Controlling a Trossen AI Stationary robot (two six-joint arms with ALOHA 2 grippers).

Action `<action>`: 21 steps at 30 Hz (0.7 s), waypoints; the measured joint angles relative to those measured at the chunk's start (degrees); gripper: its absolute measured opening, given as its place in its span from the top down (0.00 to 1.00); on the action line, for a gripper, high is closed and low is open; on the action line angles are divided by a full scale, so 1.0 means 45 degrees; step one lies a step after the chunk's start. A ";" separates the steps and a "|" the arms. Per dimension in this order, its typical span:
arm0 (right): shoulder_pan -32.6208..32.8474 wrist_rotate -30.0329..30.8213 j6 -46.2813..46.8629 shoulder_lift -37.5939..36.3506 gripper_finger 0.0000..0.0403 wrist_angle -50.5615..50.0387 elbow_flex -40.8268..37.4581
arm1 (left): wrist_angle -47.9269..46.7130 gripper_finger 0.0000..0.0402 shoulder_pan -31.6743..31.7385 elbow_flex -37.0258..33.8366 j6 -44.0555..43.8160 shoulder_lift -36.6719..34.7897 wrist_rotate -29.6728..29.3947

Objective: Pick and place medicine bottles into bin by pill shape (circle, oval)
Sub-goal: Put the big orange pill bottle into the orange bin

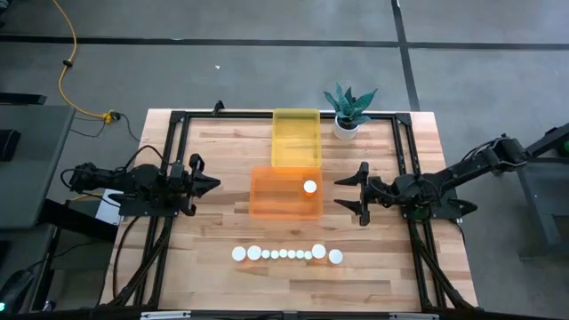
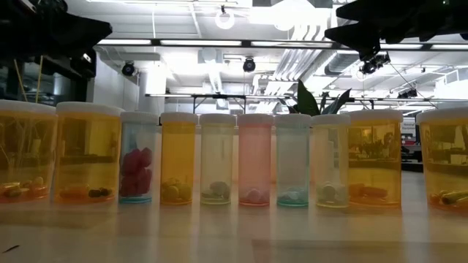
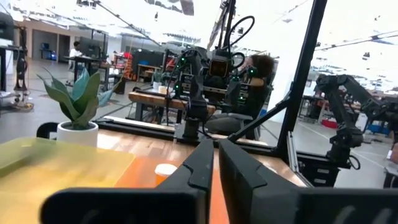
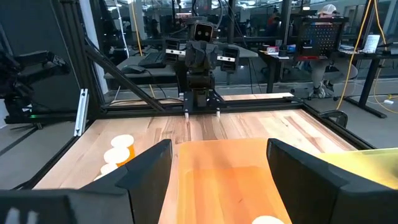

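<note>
Hovering left of the orange bin (image 1: 284,193), the left pincer (image 1: 213,184) is clenched and empty; the right pincer (image 1: 342,192) gapes, released. One bottle (image 1: 309,187) stands inside; the other bottles (image 1: 283,254) line the counter (image 1: 373,267) well away from the empty yellow bin (image 1: 296,138).

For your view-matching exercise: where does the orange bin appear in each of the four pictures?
High view: orange bin at table centre, touching the yellow bin.
Low view: not visible.
Left wrist view: beyond the shut jaws.
Right wrist view: between the open jaws.
Shared landmark: white-capped bottle inside it.
</note>
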 joint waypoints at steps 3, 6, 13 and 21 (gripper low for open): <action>0.0000 0.0002 0.0002 0.0005 0.37 0.0001 0.0000 | 0.0053 0.87 0.0004 -0.0005 -0.0229 0.0179 -0.0001; 0.0000 0.0002 0.0006 0.0005 0.37 0.0000 0.0000 | 0.0308 0.77 0.0004 -0.0003 -0.0246 0.0541 -0.0258; 0.0000 0.0002 0.0006 0.0005 0.37 -0.0002 0.0000 | 0.1503 0.54 0.0002 -0.0003 -0.0456 0.1883 -0.0827; 0.0000 0.0006 0.0006 0.0005 0.37 -0.0001 0.0000 | 0.3723 0.46 0.0004 0.0000 -0.0218 0.3624 -0.0989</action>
